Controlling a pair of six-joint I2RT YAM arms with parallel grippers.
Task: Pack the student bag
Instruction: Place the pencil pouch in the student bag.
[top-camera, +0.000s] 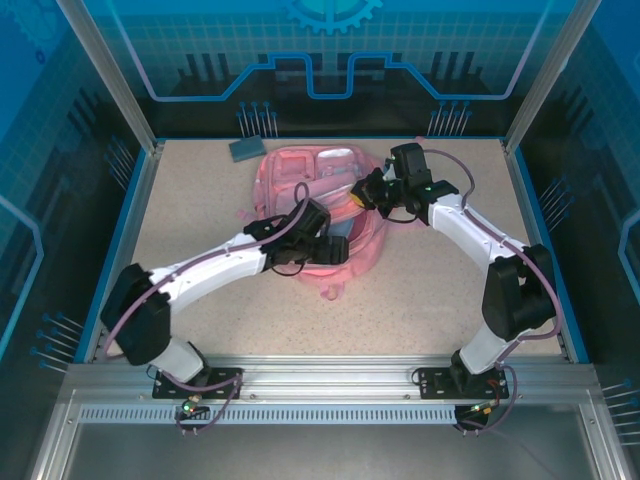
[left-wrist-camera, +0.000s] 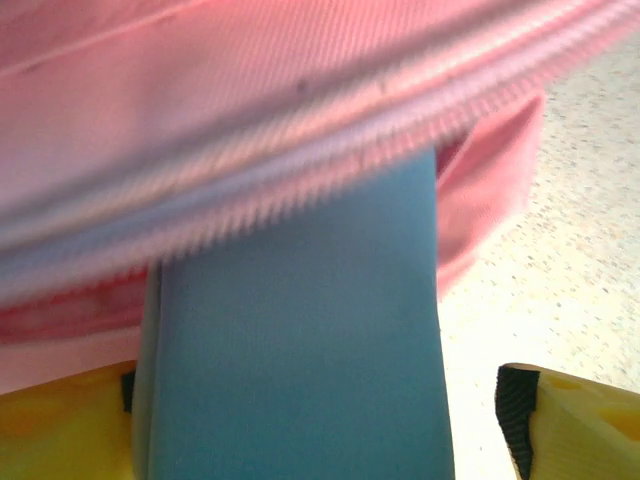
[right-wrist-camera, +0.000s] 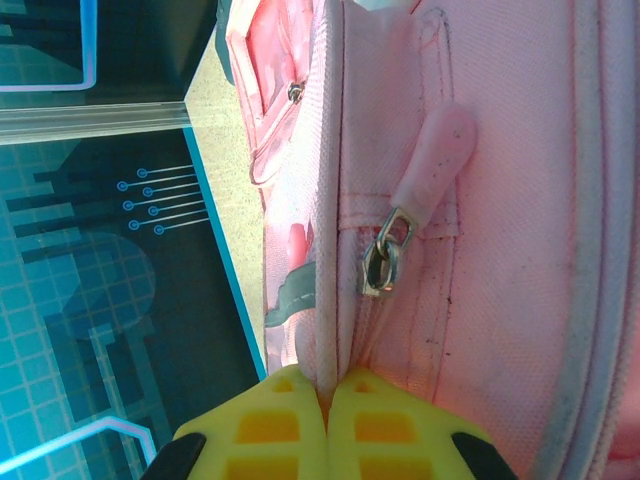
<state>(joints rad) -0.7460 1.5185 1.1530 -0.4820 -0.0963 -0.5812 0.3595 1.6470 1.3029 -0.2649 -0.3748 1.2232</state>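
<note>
The student bag (top-camera: 300, 170) lies flat on the speckled table (top-camera: 200, 300), a little toward twelve o'clock from the middle. It is pink and rumpled, and both arms bend in over it.

The left arm reaches in from seven o'clock, and the left gripper (top-camera: 338, 250) sits at the bag's six o'clock edge. Seen from the left wrist, a flat blue thing (left-wrist-camera: 300, 350) pokes into the bag's mouth, its far end tucked under the zip edge (left-wrist-camera: 300, 190); whether it is a book or a folder I cannot tell. The yellow fingers (left-wrist-camera: 60, 420) stand wide on either side of it. The one at nine o'clock is right against it. The one at three o'clock stands clear, with bare table showing in between. That hand is spread wide and is not squeezing anything.

The right arm reaches in from four o'clock, and the right gripper (top-camera: 365, 195) rests on the bag at about two o'clock from its middle. From the right wrist, its two yellow fingertips (right-wrist-camera: 290, 430) are pressed together with a fold of the pink cloth pinched between them, right along a seam. A metal zip pull (right-wrist-camera: 385, 262) on a pink tab hangs just past them, toward one o'clock.

A small grey-blue flat block (top-camera: 245, 148) lies on the table just beside the bag's eleven o'clock corner, close to the far edge.
</note>
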